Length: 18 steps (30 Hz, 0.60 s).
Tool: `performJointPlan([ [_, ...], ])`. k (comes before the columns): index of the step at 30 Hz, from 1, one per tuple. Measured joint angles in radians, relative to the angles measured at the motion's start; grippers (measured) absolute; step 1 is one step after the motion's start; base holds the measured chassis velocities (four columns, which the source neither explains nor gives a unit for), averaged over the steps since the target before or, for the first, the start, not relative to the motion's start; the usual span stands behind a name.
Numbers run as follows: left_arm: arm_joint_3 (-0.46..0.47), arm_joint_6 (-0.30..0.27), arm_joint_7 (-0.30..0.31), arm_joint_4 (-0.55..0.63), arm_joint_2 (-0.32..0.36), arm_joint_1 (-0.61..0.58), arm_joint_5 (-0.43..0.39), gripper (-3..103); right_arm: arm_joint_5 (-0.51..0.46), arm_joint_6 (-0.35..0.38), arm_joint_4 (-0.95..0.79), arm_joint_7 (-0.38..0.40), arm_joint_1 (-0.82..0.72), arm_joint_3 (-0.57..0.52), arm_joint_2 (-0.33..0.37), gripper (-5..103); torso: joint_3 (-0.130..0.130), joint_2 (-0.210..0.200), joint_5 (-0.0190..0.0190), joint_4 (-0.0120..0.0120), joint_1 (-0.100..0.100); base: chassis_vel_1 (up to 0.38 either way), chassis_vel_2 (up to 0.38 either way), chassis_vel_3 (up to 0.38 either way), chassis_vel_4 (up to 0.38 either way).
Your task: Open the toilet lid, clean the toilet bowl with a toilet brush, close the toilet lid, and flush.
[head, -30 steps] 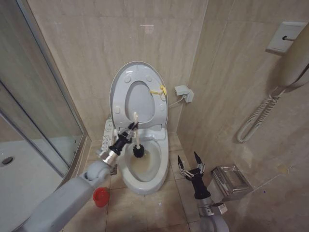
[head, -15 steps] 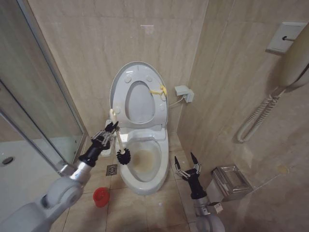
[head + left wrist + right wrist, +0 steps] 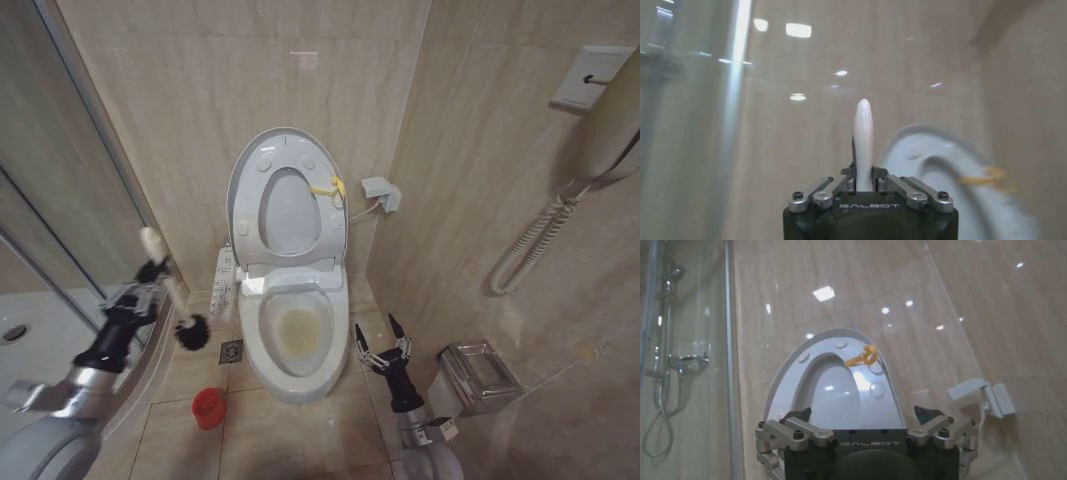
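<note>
Toilet brush (image 3: pixel 168 293) sits at the left of the head view, its white handle clamped in the left pincer (image 3: pixel 150 280), dark head low beside the toilet bowl (image 3: pixel 296 372). At centre the toilet lid (image 3: pixel 245 180) stands upright against the wall. Lower right, the right pincer (image 3: pixel 381 338) is spread wide, gripping nothing, beside the bowl. A red cup (image 3: pixel 209 407) stands on the floor at lower left.

The head camera looks forward and down from well back at the bowl (image 3: pixel 293 338) and raised lid (image 3: pixel 287 197). The left wrist camera looks along its gripper (image 3: pixel 864 186) toward the tiled wall, the lid (image 3: pixel 953 185) at one edge. The right wrist camera looks over its gripper (image 3: pixel 867 422) at the same lid (image 3: pixel 833 385).
</note>
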<state>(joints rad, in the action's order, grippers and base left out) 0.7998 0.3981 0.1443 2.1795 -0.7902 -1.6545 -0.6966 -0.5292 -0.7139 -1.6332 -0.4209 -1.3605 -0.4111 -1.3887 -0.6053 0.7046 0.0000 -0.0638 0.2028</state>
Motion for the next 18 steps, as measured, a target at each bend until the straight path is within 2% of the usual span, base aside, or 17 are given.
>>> performJointPlan([
  [1,0.013,-0.013,0.041,-0.017,-0.037,-0.016,0.039,15,0.0,0.0,-0.004,-0.001,0.0,0.006,0.0,100,0.0,0.0,0.0,-0.0001,0.0,0.0,0.0,0.0,0.0],
  [2,0.013,-0.013,0.041,-0.017,-0.037,-0.016,0.039,15,0.0,0.0,-0.004,-0.001,0.0,0.006,0.0,100,0.0,0.0,0.0,-0.0001,0.0,0.0,0.0,0.0,0.0],
  [5,0.005,0.002,0.065,-0.09,-0.098,-0.008,0.096,15,0.001,0.001,-0.009,-0.002,0.001,0.016,-0.005,100,0.0,0.0,0.0,0.0,0.0,0.0,0.0,0.0,0.0],
  [6,-0.051,0.059,0.049,-0.225,-0.143,0.069,0.113,15,0.009,0.001,-0.01,-0.005,-0.001,0.024,-0.017,100,0.0,0.0,-0.0002,0.0,0.0,0.0,0.0,0.0,0.0],
  [7,-0.087,0.09,0.028,-0.298,-0.15,0.115,0.106,15,0.014,0.001,-0.01,-0.005,-0.002,0.026,-0.024,100,0.0,0.0,-0.0001,-0.0006,0.0,0.0,0.0,0.0,0.0],
  [9,-0.108,0.105,0.015,-0.344,-0.154,0.141,0.099,15,0.016,0.001,-0.008,-0.006,-0.003,0.026,-0.028,100,0.0,0.0,-0.0001,-0.0008,0.0,0.0,0.0,0.0,0.0],
  [12,-0.198,0.164,-0.049,-0.516,-0.177,0.24,0.074,15,0.027,0.001,0.006,-0.008,-0.003,0.03,-0.043,100,0.0,0.0,-0.0003,-0.0004,0.0,0.0,0.0,0.0,0.0],
  [18,-0.271,0.2,-0.119,-0.627,-0.22,0.31,0.071,15,0.032,0.0,0.035,-0.01,0.007,0.03,-0.043,100,0.0,0.0,0.0,-0.0002,0.0,0.0,0.0,0.0,0.0],
])
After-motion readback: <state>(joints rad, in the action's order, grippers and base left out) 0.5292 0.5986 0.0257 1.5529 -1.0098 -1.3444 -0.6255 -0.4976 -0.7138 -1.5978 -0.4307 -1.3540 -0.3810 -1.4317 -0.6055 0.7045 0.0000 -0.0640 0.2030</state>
